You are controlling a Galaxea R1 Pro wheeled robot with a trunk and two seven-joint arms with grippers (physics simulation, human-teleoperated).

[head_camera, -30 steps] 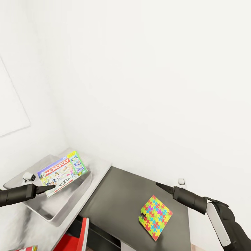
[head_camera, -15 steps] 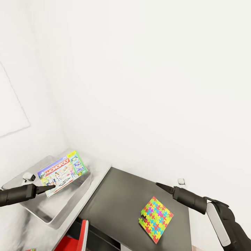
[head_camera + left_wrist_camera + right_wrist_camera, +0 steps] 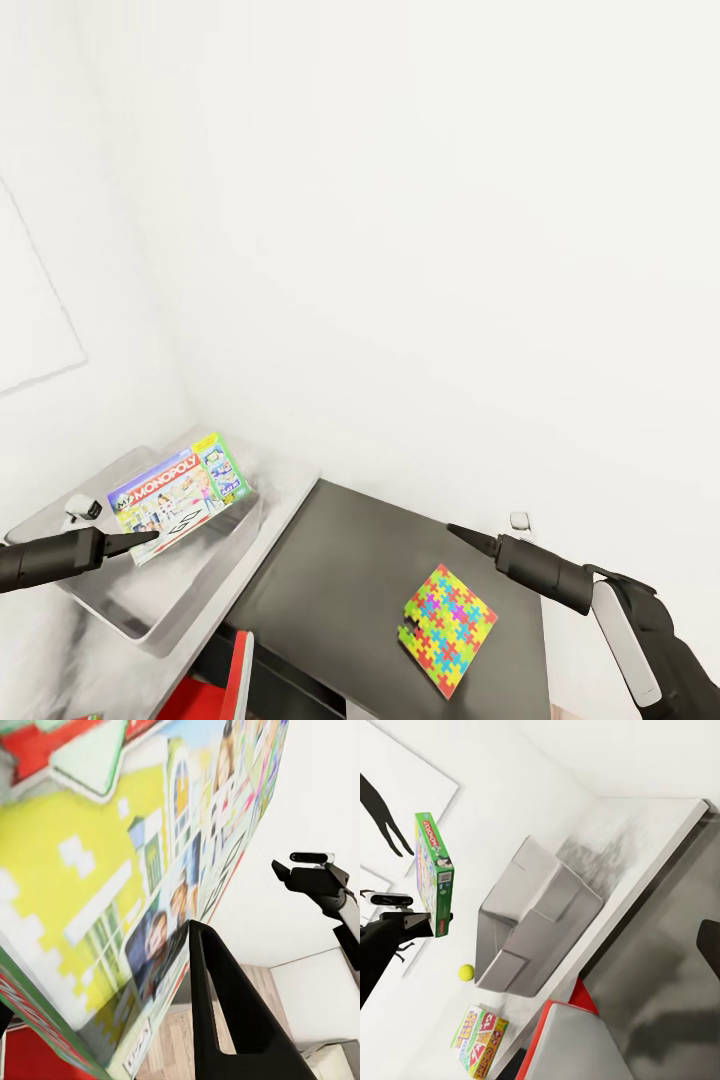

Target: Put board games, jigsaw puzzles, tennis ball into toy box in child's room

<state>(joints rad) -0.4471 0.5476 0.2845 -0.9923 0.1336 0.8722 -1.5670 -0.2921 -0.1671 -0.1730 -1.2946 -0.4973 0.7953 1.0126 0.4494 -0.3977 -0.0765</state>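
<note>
At the left, the left tool is clamped on the lower edge of the Monopoly box and holds it tilted above the grey toy box. The toy box stands on the light tabletop, near the tennis ball. Further right, a jigsaw puzzle lies flat on the dark tabletop. The right tool hangs above it with nothing in its grasp; how wide it is parted I cannot tell.

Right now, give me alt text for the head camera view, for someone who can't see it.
The left hand holds a Monopoly board game tilted over the grey toy box on the light-grey table. The right hand hovers above the adjoining dark counter, where a multicoloured jigsaw puzzle lies flat. White walls rise behind.
</note>
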